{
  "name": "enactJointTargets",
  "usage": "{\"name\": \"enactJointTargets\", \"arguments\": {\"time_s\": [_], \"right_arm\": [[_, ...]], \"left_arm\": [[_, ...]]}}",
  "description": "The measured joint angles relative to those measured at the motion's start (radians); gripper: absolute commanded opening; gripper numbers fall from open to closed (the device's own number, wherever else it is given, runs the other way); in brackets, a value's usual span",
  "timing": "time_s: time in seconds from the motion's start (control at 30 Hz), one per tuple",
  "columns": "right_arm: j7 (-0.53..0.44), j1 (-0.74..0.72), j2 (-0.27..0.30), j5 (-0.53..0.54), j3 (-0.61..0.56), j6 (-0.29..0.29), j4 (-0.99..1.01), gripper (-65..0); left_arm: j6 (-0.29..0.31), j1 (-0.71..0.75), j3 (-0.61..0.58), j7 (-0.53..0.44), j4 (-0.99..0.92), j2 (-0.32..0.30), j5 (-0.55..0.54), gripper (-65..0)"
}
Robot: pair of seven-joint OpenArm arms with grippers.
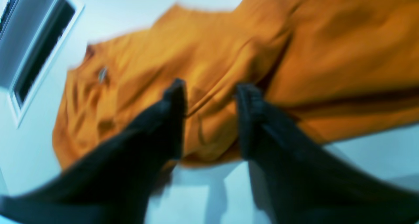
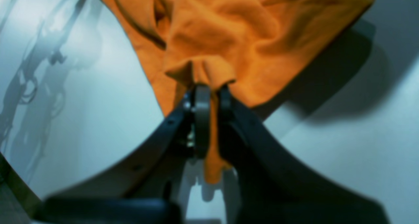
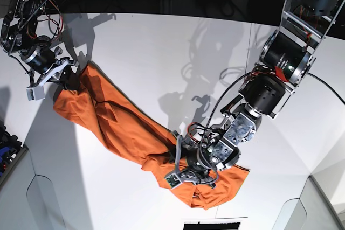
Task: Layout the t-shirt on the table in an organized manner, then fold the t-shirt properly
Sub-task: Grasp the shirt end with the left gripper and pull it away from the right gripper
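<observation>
My right tool (image 2: 211, 96) is clamped on a bunch of the t-shirt (image 3: 116, 125). My left tool (image 1: 209, 96) stands part-open astride cloth, grip uncertain. The garment lies rumpled diagonally across the surface (image 3: 161, 52); spreading unfinished, folding not begun.

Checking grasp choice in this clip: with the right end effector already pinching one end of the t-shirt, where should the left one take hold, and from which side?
Probably the hem edge of the t-shirt nearest the left end effector, from above and the right side in the base view. There the cloth bunches into a raised fold between the parted jaws, while the right end effector pins the far end.
</observation>
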State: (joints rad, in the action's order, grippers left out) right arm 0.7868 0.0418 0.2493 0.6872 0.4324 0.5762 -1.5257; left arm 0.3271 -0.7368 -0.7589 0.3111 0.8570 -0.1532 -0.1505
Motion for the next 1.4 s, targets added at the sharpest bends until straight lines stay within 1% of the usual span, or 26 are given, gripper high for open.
{"name": "enactJointTargets", "arguments": {"time_s": [0.03, 0.07, 0.13, 0.2, 0.23, 0.27, 0.37, 0.4, 0.47, 0.5, 0.57, 0.63, 0.7, 0.73, 0.77, 0.8, 0.83, 0.87, 0.9, 0.93, 0.97, 1.0, 1.13, 1.17, 1.27, 1.4], "right_arm": [[0.000, 0.000, 0.000, 0.000, 0.000, 0.000, 0.000, -65.0], [0.000, 0.000, 0.000, 0.000, 0.000, 0.000, 0.000, -65.0], [0.000, 0.000, 0.000, -0.005, 0.000, 0.000, 0.000, -65.0], [0.000, 0.000, 0.000, -0.007, 0.000, 0.000, 0.000, -65.0], [0.000, 0.000, 0.000, -0.007, 0.000, 0.000, 0.000, -65.0], [0.000, 0.000, 0.000, -0.007, 0.000, 0.000, 0.000, -65.0], [0.000, 0.000, 0.000, -0.007, 0.000, 0.000, 0.000, -65.0], [0.000, 0.000, 0.000, -0.008, 0.000, 0.000, 0.000, -65.0], [0.000, 0.000, 0.000, -0.008, 0.000, 0.000, 0.000, -65.0], [0.000, 0.000, 0.000, -0.008, 0.000, 0.000, 0.000, -65.0], [0.000, 0.000, 0.000, -0.008, 0.000, 0.000, 0.000, -65.0], [0.000, 0.000, 0.000, -0.008, 0.000, 0.000, 0.000, -65.0], [0.000, 0.000, 0.000, -0.008, 0.000, 0.000, 0.000, -65.0], [0.000, 0.000, 0.000, -0.008, 0.000, 0.000, 0.000, -65.0], [0.000, 0.000, 0.000, -0.008, 0.000, 0.000, 0.000, -65.0], [0.000, 0.000, 0.000, -0.008, 0.000, 0.000, 0.000, -65.0], [0.000, 0.000, 0.000, -0.013, 0.000, 0.000, 0.000, -65.0], [0.000, 0.000, 0.000, -0.019, 0.000, 0.000, 0.000, -65.0], [0.000, 0.000, 0.000, -0.021, 0.000, 0.000, 0.000, -65.0], [0.000, 0.000, 0.000, -0.023, 0.000, 0.000, 0.000, -65.0], [0.000, 0.000, 0.000, -0.025, 0.000, 0.000, 0.000, -65.0], [0.000, 0.000, 0.000, -0.026, 0.000, 0.000, 0.000, -65.0], [-0.005, 0.000, 0.000, -0.026, 0.000, 0.000, 0.000, -65.0], [-0.005, 0.000, 0.000, -0.026, 0.000, 0.000, 0.000, -65.0], [-0.012, 0.000, 0.000, -0.026, 0.000, 0.000, 0.000, -65.0], [-0.034, -0.003, 0.000, -0.029, 0.000, 0.000, 0.000, -65.0]], "left_arm": [[0.002, 0.000, 0.000, -0.003, 0.000, 0.004, 0.001, -53.5], [0.002, 0.001, 0.000, -0.006, 0.000, 0.010, 0.001, -54.5], [0.002, 0.012, 0.000, -0.024, 0.000, 0.017, 0.027, -54.5], [0.002, 0.034, 0.000, -0.021, 0.000, 0.018, 0.044, -54.2], [0.002, 0.046, 0.000, -0.021, 0.000, 0.018, 0.045, -53.1], [0.002, 0.056, 0.000, -0.020, -0.002, 0.017, 0.046, -50.0], [0.003, 0.071, 0.000, -0.027, -0.003, 0.018, 0.058, -36.2], [0.003, 0.069, 0.000, -0.028, -0.003, 0.018, 0.070, -34.6], [0.002, 0.060, 0.000, -0.032, -0.003, 0.018, 0.082, -34.5], [-0.011, 0.057, 0.000, -0.035, -0.003, 0.018, 0.085, -34.5], [-0.074, 0.051, 0.000, -0.039, -0.003, 0.018, 0.094, -34.5], [-0.089, 0.043, 0.000, -0.039, -0.003, 0.018, 0.117, -34.5], [-0.089, 0.041, 0.000, -0.059, -0.006, 0.018, 0.142, -34.5], [-0.087, 0.038, 0.000, -0.085, -0.025, 0.021, 0.147, -34.6], [-0.061, 0.037, 0.000, -0.115, -0.054, 0.021, 0.156, -34.7], [-0.026, 0.035, 0.000, -0.167, -0.091, 0.029, 0.177, -35.0], [-0.007, 0.037, 0.000, -0.228, -0.130, 0.034, 0.213, -36.1], [0.007, 0.039, 0.000, -0.285, -0.167, 0.039, 0.245, -38.7], [0.017, 0.043, 0.000, -0.332, -0.196, 0.040, 0.261, -42.9], [0.018, 0.045, 0.000, -0.363, -0.220, 0.042, 0.263, -49.4], [0.009, 0.047, 0.000, -0.367, -0.233, 0.043, 0.263, -56.9], [-0.022, 0.047, 0.000, -0.364, -0.240, 0.043, 0.267, -64.4], [-0.165, 0.038, 0.001, -0.337, -0.237, 0.045, 0.260, -65.0], [-0.182, 0.035, 0.001, -0.327, -0.231, 0.042, 0.248, -65.0], [-0.196, 0.018, 0.000, -0.288, -0.188, 0.010, 0.201, -65.0], [-0.206, -0.001, 0.001, -0.212, -0.062, -0.084, 0.126, -65.0]]}}
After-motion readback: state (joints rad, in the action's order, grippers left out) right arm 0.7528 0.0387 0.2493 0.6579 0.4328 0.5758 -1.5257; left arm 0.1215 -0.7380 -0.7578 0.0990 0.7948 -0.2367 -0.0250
